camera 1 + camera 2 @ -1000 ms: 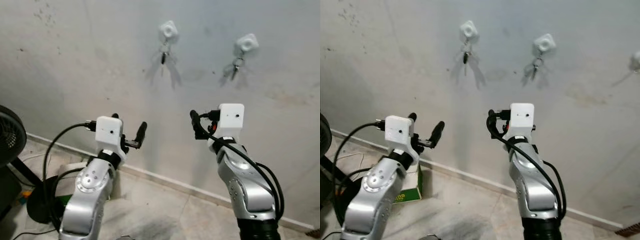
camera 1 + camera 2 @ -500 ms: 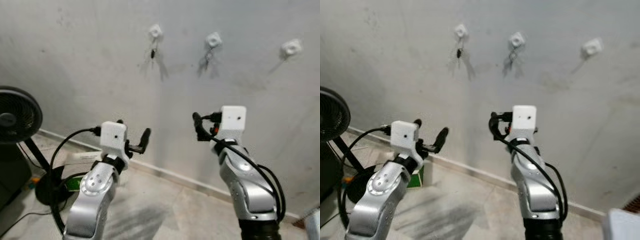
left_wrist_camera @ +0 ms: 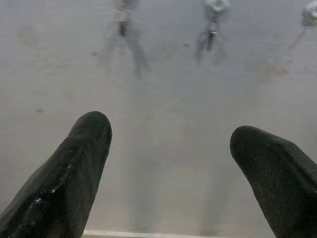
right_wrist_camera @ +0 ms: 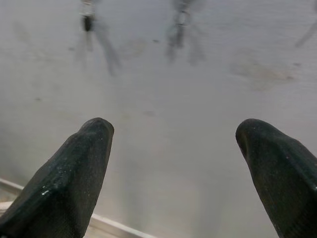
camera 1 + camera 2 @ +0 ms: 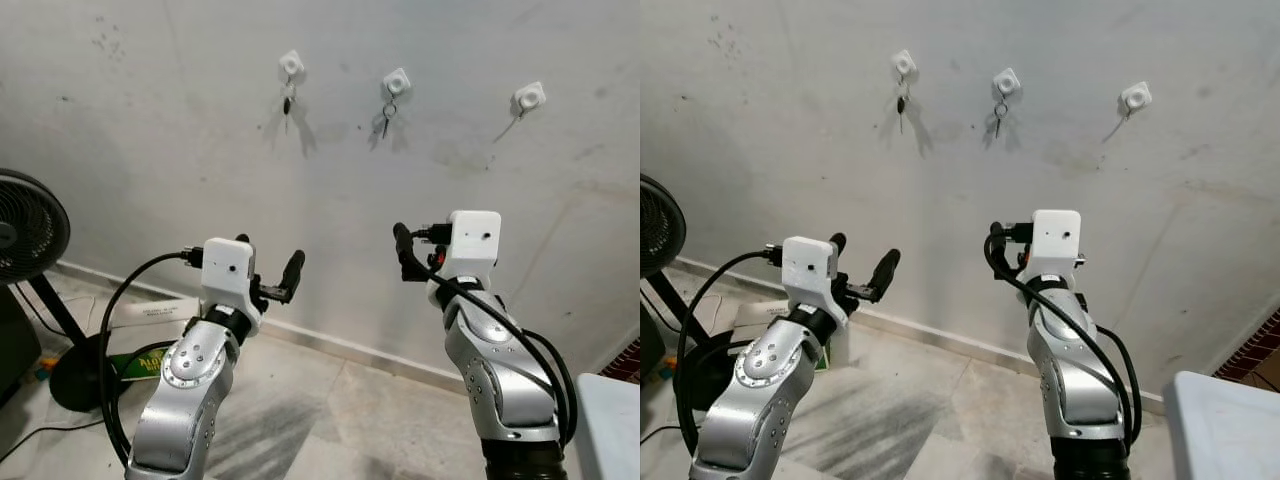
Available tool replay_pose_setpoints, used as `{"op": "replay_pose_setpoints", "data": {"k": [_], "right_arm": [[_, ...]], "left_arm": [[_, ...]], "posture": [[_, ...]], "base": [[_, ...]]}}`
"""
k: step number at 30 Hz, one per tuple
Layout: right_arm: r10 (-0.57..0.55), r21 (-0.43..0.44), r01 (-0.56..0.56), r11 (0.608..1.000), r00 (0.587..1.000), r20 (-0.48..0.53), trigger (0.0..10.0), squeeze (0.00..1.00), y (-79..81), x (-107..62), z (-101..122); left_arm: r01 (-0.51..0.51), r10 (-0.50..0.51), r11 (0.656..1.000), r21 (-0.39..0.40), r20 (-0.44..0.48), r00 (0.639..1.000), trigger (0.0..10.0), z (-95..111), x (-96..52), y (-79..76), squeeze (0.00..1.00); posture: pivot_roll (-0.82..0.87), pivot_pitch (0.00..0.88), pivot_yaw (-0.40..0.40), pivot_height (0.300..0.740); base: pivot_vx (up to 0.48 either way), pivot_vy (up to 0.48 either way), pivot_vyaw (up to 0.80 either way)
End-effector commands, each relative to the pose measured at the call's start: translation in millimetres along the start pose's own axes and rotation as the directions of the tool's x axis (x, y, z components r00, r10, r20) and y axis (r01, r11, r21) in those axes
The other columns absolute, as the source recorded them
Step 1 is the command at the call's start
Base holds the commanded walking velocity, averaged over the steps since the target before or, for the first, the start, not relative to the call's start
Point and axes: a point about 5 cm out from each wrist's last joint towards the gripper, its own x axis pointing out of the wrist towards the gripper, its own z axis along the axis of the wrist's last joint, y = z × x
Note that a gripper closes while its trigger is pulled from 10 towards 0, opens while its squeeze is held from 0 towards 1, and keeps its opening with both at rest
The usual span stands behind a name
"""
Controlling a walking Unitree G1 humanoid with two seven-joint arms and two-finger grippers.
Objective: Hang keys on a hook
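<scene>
Keys (image 5: 288, 103) on square white plastic hook (image 5: 291, 64), rough grey wall (image 5: 150, 130).

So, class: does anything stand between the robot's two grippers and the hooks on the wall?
Nothing visible does. The left gripper and right gripper are both open, held below the three hooks; only bare wall lies between. Two hooks carry keys; the right hook is free.

You had bare wall (image 5: 200, 150) ahead; keys hung on hooks at eleven (image 5: 290, 66) and twelve (image 5: 397, 82), one o'clock hook (image 5: 528, 98) stood free.
</scene>
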Motion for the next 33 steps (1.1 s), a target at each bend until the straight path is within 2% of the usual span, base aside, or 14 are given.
{"op": "replay_pose_setpoints", "data": {"k": [1, 9, 13, 19, 26, 33], "right_arm": [[0.02, -0.002, -0.02, 1.0, 1.0, 0.0, 10.0, 0.0, 4.0, 0.3, 2], [0.02, -0.008, -0.02, 1.0, 1.0, -0.002, 10.0, 0.0, 3.3, 0.4, 2], [0.02, -0.008, -0.02, 1.0, 1.0, 0.002, 10.0, 0.0, 2.8, 1.7, 2], [0.024, -0.012, -0.024, 1.0, 1.0, 0.004, 10.0, 0.0, 2.8, 2.6, 3], [0.023, -0.014, -0.022, 1.0, 1.0, 0.015, 10.0, 0.0, 3.2, 5.9, 6], [0.021, -0.029, -0.02, 0.999, 0.999, 0.038, 10.0, 0.0, 1.3, 10.8, 14]], "left_arm": [[-0.001, 0.001, 1.0, 0.008, 0.001, 1.0, 10.0, 2, -0.4, 1.5, 0.0], [0.002, -0.002, 1.0, 0.011, -0.002, 1.0, 10.0, 1, -0.3, 0.9, 0.0], [-0.011, 0.011, 1.0, -0.007, -0.017, 1.0, 10.0, 0, 1.4, 2.0, 0.0], [-0.015, 0.015, 1.0, 0.013, 0.0, 1.0, 10.0, 1, 1.1, 3.1, 0.0], [-0.007, 0.006, 0.999, 0.038, 0.015, 1.0, 10.0, 3, 3.7, 3.5, 0.0], [-0.014, 0.013, 0.999, 0.033, 0.029, 1.0, 10.0, 5, 9.1, 5.7, 0.0]], "posture": [[0.02, 0.0, -0.01, 0.74], [0.02, 0.0, -0.011, 0.74], [0.03, 0.0, -0.013, 0.74], [0.02, 0.0, -0.014, 0.74], [0.02, 0.0, -0.008, 0.74], [0.0, 0.0, -0.005, 0.74]], "base": [[0.0, 0.48, -0.6], [0.0, 0.48, -0.8], [0.0, 0.48, -0.12], [0.0, 0.451, -0.48], [0.0, 0.0, -0.12], [0.0, 0.0, -0.79]]}}
